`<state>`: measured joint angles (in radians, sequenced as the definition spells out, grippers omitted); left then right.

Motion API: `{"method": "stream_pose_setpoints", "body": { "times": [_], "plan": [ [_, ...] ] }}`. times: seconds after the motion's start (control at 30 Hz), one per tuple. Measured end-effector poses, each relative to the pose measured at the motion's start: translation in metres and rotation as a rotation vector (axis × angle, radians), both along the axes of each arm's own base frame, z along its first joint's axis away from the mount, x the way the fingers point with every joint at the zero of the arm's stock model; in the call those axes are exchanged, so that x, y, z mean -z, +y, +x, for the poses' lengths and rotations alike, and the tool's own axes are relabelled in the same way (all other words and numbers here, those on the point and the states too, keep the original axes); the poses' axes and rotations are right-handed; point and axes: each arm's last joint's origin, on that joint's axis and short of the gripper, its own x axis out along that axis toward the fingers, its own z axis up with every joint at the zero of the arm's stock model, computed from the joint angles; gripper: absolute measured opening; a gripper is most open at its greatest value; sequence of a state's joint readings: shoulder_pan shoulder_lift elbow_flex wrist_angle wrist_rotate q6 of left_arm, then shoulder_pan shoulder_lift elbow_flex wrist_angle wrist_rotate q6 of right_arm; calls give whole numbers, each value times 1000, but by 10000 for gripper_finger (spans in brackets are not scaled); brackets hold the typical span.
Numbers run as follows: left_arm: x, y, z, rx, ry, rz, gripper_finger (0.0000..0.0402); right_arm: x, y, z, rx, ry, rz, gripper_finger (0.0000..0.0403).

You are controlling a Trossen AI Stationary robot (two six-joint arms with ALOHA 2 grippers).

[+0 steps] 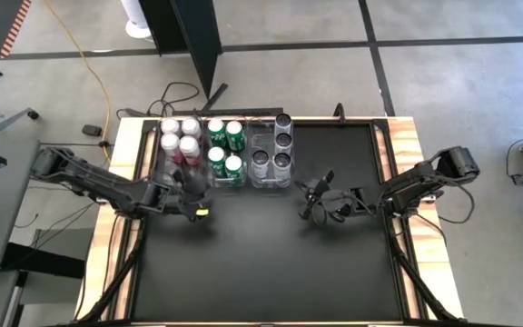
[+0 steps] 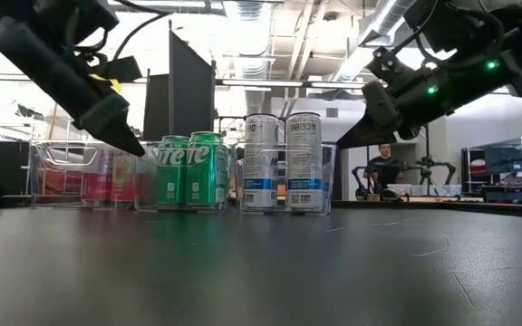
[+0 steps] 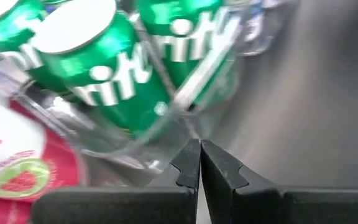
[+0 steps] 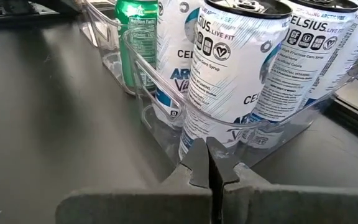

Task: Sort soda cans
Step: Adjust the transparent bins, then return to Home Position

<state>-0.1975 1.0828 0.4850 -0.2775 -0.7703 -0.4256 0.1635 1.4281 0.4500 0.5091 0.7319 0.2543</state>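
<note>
All the soda cans [image 1: 225, 150] stand grouped by colour in clear bins [image 1: 271, 154] at the upper middle of the counter [image 1: 261, 263], so sorting looks finished. Left gripper [image 1: 196, 211] and right gripper [image 1: 310, 202] hover nearby, fingers clenched, empty.

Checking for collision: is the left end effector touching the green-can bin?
Cannot tell. The left wrist view shows the shut left end effector right at the clear bin corner, but no plain contact or gap.

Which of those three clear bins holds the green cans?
The middle bin, between the bin of red-pink cans on the picture's left and the bin of tall silver-white Celsius cans on its right. Its four green Sprite cans stand upright in it.
</note>
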Motion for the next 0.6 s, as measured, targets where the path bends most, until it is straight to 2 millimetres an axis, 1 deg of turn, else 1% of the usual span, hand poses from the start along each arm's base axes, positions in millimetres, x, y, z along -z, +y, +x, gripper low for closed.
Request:
{"method": "stream_pose_setpoints", "body": {
  "times": [0.2, 0.37, 0.5, 0.6],
  "plan": [
    [0, 13, 1, -40, 16, 13, 11, 0, 0, 0, 0, 0, 0, 0],
    [0, 13, 2, -17, 19, -19, 11, 0, 1, 0, -3, -1, 2, 0],
    [0, 4, 5, 87, -15, -161, 11, 0, 12, -1, -64, -1, 15, 0],
    [-3, -9, 5, 158, -34, -175, 11, -1, 27, -3, -138, 0, -7, 0]
  ]
}}
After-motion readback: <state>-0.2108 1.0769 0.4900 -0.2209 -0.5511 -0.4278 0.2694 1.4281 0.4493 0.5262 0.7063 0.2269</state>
